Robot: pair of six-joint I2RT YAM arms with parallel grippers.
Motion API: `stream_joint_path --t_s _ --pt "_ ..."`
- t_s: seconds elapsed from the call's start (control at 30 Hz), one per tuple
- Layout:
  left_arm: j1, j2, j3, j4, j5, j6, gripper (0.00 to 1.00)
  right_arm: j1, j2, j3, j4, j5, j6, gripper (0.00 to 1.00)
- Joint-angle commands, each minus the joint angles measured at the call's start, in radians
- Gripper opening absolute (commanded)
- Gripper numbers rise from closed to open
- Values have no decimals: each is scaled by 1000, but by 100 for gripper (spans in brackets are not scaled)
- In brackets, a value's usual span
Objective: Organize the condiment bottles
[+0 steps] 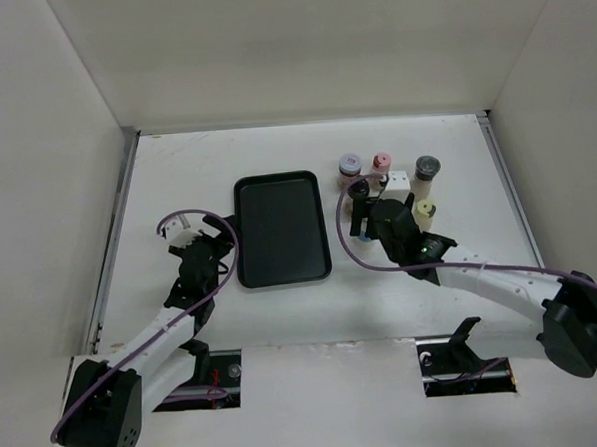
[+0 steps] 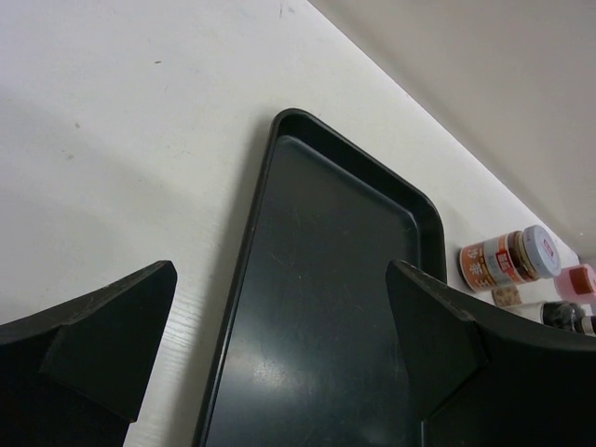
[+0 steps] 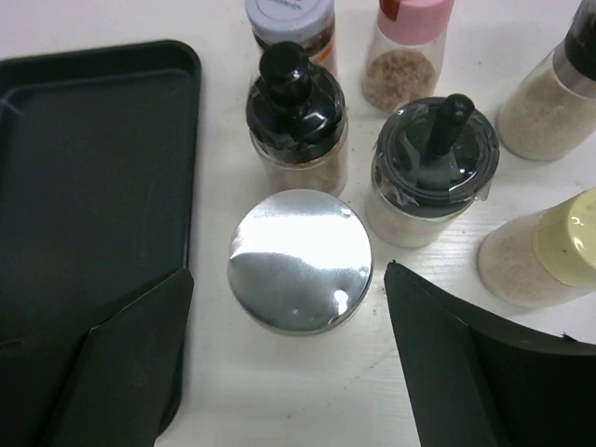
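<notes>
Several small condiment bottles stand in a cluster at the back right, right of the flat black tray [image 1: 282, 229]. In the right wrist view, a silver-capped bottle [image 3: 300, 261] stands upright on the table between my right gripper's [image 3: 284, 277] open fingers, which do not touch it. Behind it are a black-capped bottle [image 3: 296, 112], a dark grey lidded jar [image 3: 433, 168], a pink-capped bottle [image 3: 405, 56], a purple-blue-capped bottle [image 3: 289, 23] and a cream-capped bottle [image 3: 549, 251]. My left gripper [image 2: 279, 270] is open and empty, above the table just left of the tray.
The tray lies empty at mid-table, its right edge [image 3: 191, 168] close to the silver-capped bottle. Another dark-capped bottle [image 3: 559, 93] stands at the far right of the cluster. White walls enclose the table on the left, back and right.
</notes>
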Motion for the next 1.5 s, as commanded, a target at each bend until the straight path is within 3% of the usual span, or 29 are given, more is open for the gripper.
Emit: stream_joint_path --t_s 0.0,0.17,0.33,0.47,0.63,0.87,1.03,1.3,1.4,1.47 --pt "13 21 -4 70 34 -16 100 -33 50 63 42 -25 -10 91" --pt "19 9 -10 73 42 -19 100 -66 136 92 71 -26 -16 88" --pt "30 -2 -14 73 62 -28 100 -59 140 88 120 -19 -25 57" --pt "39 -20 -27 74 40 -31 100 -32 36 112 100 -2 -56 47" --pt "46 -48 -42 73 36 -54 100 -1 61 235 140 -84 -53 47" --pt "130 -95 -77 39 51 -118 100 62 467 561 268 -163 -90 46" --pt "162 -82 -84 37 65 -129 100 92 773 880 253 -178 -159 46" --pt "164 -57 -80 48 85 -141 100 111 1043 1166 207 -178 -225 46" --pt "156 -53 -76 50 91 -140 100 125 1092 1198 223 -167 -229 51" --pt "156 -56 -76 50 85 -137 100 134 1115 1217 213 -167 -232 60"
